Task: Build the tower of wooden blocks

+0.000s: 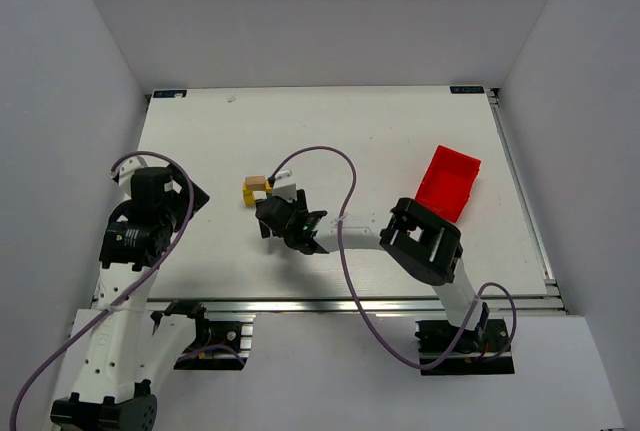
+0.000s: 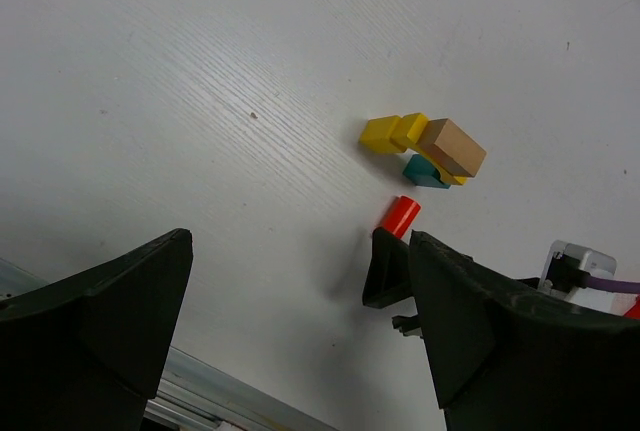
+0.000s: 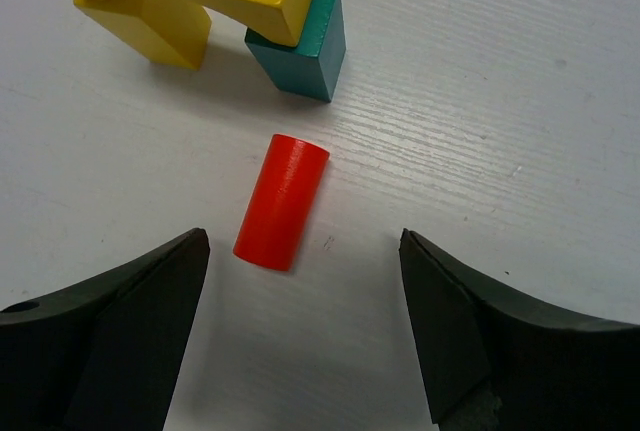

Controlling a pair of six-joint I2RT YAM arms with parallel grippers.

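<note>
Red cylinder point(image 3: 282, 201) is seen lying on its side on the tabletop point(image 1: 350, 131), apart from the other blocks. It is placed in the gap between the right jaws, toward their tips and nearer the view's left-hand finger. No finger is seen touching it. The right jaws are spread wide and held low over the tabletop.

Just beyond the right jaws' tips, a teal cube point(image 3: 300, 43) is noted, close to the cylinder's far end but not touching it. A yellow block point(image 3: 160, 21) is set beside the cube, further to the left of the jaws' opening. A yellow arch is seen resting on the cube's upper edge. A tan block point(image 2: 452, 146) is laid on top of the yellow pieces. The stack is low and uneven.

The left jaws are also spread, with nothing between them, only bare tabletop. The block cluster is seen ahead of them, off toward their right finger, well apart.

A red bin point(image 1: 448, 183) is noted behind the right jaws, beyond the arm's elbow, well apart from the blocks.
</note>
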